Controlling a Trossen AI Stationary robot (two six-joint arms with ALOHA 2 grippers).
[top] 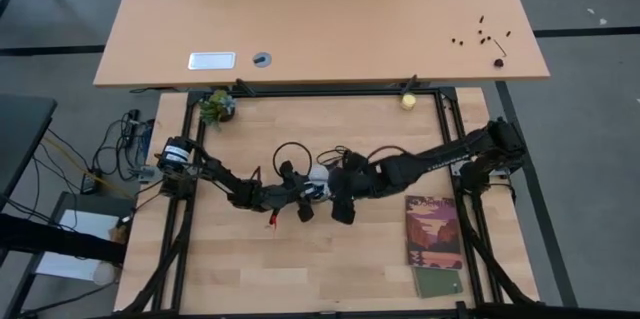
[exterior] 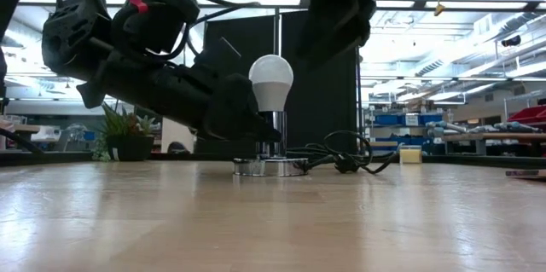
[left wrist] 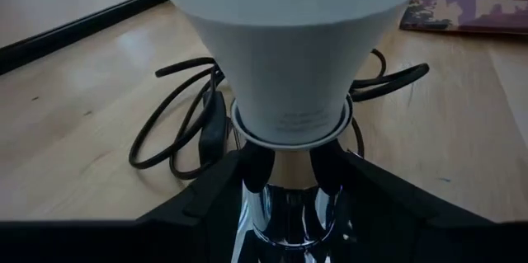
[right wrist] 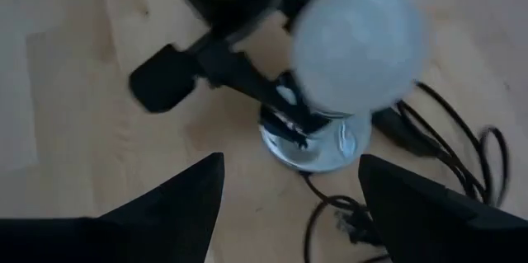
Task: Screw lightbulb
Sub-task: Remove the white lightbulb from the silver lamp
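The white lightbulb (exterior: 271, 80) stands upright in a chrome socket stem (exterior: 275, 140). The stem rises from a round silver base disc (exterior: 269, 167) that rests flat on the wooden table. My left gripper (left wrist: 289, 182) comes in low from the table's left and is shut on the stem just under the bulb (left wrist: 289, 40). My right gripper (right wrist: 289, 205) hangs open above and beside the bulb (right wrist: 359, 49), pointing steeply down, with nothing between its fingers. In the high view both grippers meet around the bulb (top: 318, 172) at mid-table. My left gripper pinches the chrome stem (left wrist: 289, 213) between its two fingers (left wrist: 252, 168), right below the bulb's neck. The fingers come nearly level from the table's left side and lie across the upright stem. The socket stays upright with its base disc (right wrist: 318, 143) on the table.
The socket's black cord (top: 380, 154) loops behind and to the right of the base. A booklet (top: 433, 229) and a green card (top: 440, 281) lie near the right front. A small plant (top: 216, 107) and a yellowish ball (top: 408, 101) sit at the far edge.
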